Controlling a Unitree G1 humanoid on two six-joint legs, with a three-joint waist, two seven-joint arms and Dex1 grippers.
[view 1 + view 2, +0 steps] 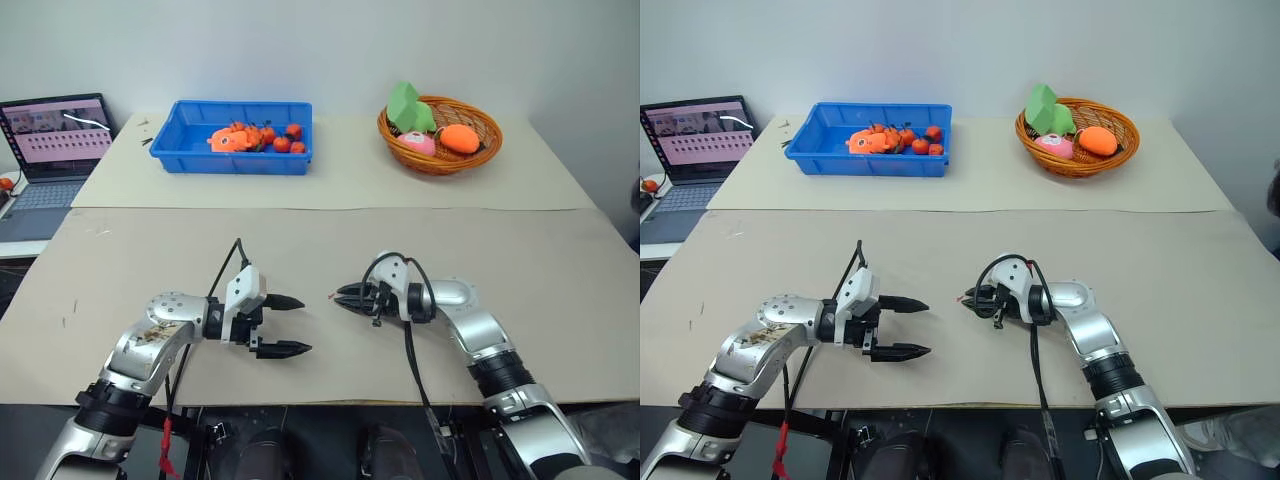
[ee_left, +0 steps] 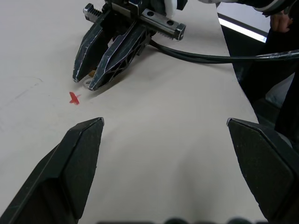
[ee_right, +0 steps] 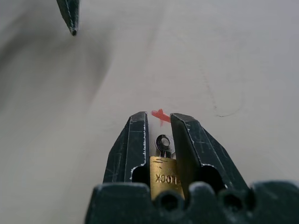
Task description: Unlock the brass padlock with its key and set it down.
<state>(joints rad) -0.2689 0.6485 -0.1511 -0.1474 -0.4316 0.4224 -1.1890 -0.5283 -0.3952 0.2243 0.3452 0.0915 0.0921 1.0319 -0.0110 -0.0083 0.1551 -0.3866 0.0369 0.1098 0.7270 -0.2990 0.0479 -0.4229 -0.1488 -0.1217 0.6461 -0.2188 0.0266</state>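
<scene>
Two hands: both sit low over the table's near middle, tips facing each other with a bare gap between them.
Right hand (image 3: 159, 135): fingers pinched narrowly on the brass padlock (image 3: 166, 176), which is clamped between them; judged to be held this low so it can be set down.
Key (image 3: 163, 143): a small dark-looking bow sticks out of the padlock's end short of the fingertips, so it looks seated in the lock; whether the shackle is free cannot be told.
Red mark (image 3: 160, 115): a small cross on the table just beyond the right fingertips, likely the spot to place at.
Left hand (image 1: 289, 325): spread wide, holding nothing, apparently waiting clear.
Blue bin (image 1: 190, 160): far left of the table, holding small orange and red toys.
Wicker basket (image 1: 440, 164): far right, holding green, pink and orange toys.
</scene>
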